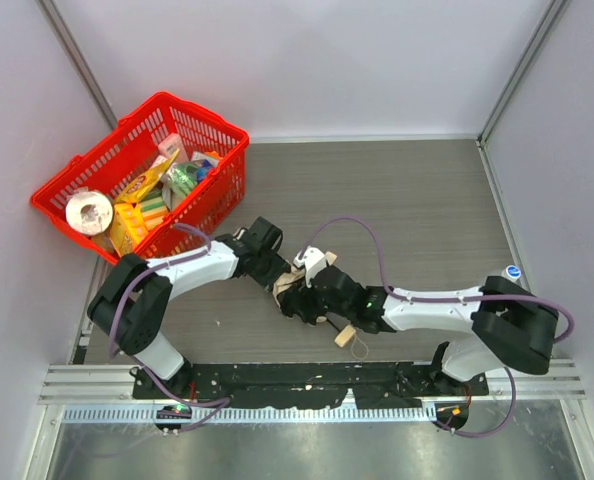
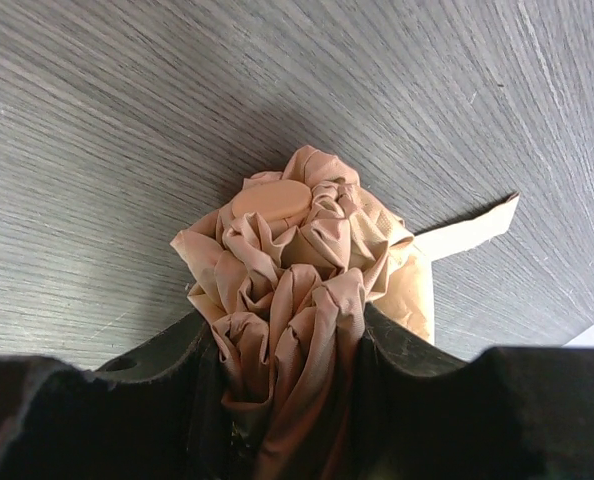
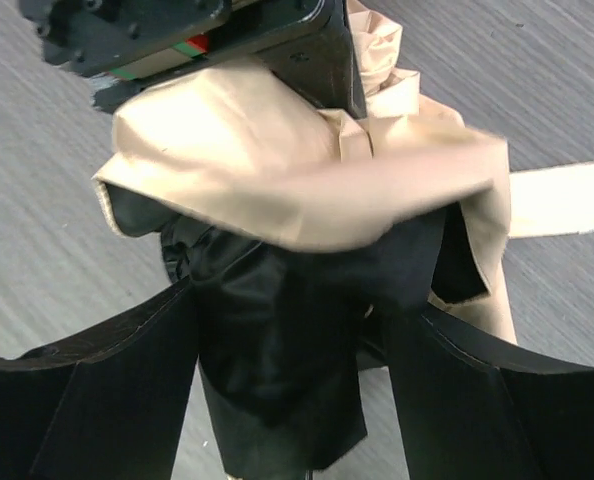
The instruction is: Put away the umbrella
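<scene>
Grey wood-look table (image 1: 407, 200), and we'd say we're maybe halfway. The umbrella (image 2: 297, 240) is folded down into a bunch, held between the arms over the table. Our left gripper (image 2: 289, 345) pinches the gathered canopy, and the right gripper (image 3: 292, 320) is spread wide around the dark underside. The closing strap (image 2: 467, 230) hangs loose and nothing's stowed yet.

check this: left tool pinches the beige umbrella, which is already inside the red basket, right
No. The left tool pinches the beige umbrella, but it is outside the red basket, over the table, as the top external view shows.
</scene>
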Tool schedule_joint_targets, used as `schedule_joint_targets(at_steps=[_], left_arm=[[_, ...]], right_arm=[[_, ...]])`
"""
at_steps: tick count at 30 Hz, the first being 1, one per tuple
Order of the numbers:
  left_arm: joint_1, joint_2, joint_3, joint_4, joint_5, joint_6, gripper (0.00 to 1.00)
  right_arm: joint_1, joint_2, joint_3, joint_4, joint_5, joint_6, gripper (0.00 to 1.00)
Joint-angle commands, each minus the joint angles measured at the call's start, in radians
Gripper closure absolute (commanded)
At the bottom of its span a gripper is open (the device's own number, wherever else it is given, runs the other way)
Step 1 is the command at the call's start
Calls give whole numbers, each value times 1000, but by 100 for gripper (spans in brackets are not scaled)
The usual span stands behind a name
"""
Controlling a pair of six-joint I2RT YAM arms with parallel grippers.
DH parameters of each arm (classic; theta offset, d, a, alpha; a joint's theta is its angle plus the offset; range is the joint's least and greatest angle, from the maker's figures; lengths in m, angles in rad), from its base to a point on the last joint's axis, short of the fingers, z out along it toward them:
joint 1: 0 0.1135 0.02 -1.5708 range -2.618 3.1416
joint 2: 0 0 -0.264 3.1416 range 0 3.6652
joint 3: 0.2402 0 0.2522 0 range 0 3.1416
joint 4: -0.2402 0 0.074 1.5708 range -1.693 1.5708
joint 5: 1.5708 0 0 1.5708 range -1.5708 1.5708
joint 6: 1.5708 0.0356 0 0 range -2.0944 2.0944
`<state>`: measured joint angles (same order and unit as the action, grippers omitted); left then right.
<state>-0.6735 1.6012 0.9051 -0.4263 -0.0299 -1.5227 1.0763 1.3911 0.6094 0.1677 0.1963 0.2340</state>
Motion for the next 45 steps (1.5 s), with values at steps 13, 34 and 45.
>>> schedule_joint_targets(at_steps=[13, 34, 45], left_arm=[[-29, -33, 14, 4, 120, -109, 100], [-41, -360, -245, 371, -93, 335, 0], [-49, -333, -327, 395, -65, 214, 3]], right_arm=[[-64, 224, -17, 421, -29, 42, 66], [-490, 473, -269, 1277, -931, 674, 99], [-533, 565, -252, 1414, -977, 780, 99]])
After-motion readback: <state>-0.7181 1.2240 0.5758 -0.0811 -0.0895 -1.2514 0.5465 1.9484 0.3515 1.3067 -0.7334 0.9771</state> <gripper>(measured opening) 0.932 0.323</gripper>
